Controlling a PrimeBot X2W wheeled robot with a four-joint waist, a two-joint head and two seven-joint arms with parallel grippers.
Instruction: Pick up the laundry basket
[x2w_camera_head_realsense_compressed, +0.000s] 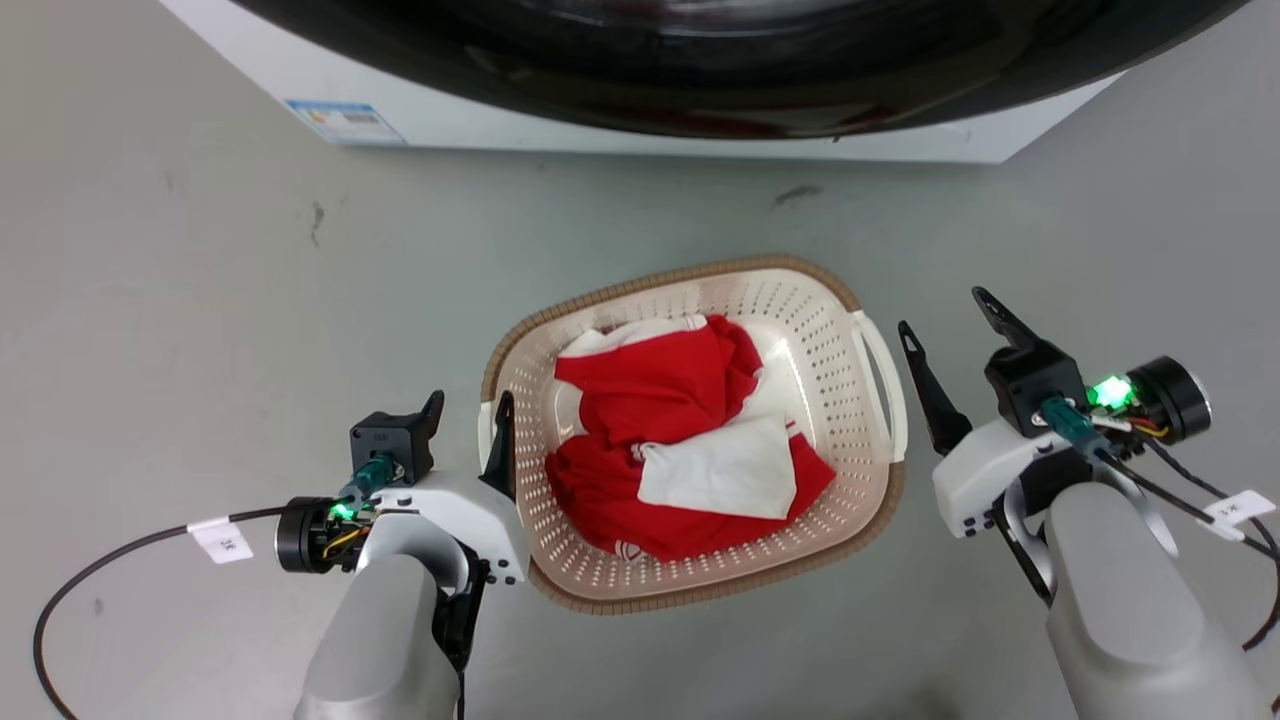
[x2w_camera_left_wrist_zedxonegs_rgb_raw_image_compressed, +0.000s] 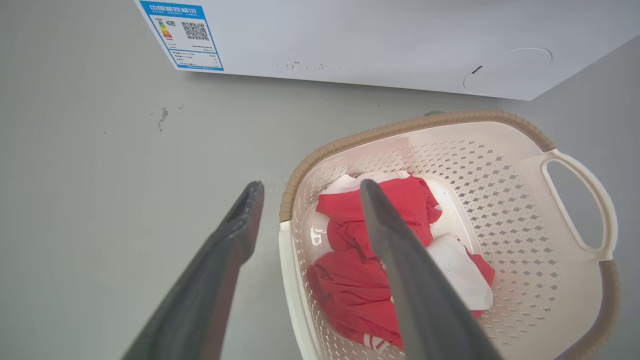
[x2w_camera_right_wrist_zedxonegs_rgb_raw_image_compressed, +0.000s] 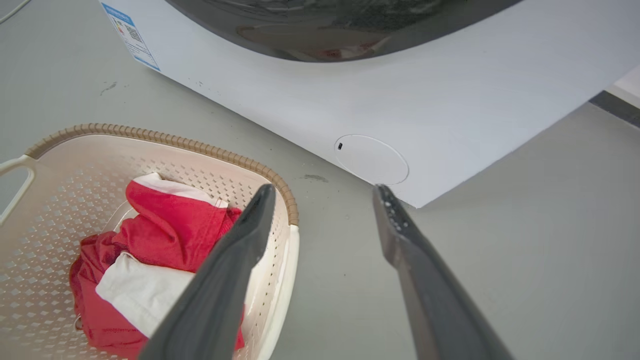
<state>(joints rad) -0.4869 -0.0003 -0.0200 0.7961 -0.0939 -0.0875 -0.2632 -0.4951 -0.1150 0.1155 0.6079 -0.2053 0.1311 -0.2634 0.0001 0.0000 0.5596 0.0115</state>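
The laundry basket stands flat on the floor in front of the washing machine, with red and white clothes heaped inside it, so no lift has begun. The left end effector is spread wide and straddles the basket's left handle, one finger outside the basket and the other over its inside, neither pressing the plastic. The right end effector is also spread wide and holds nothing; it sits just beside the basket's right handle, on the outer side. By my reading the approach is nearly done. What remains is to bring the right side onto its handle, close both grips and raise the basket level.
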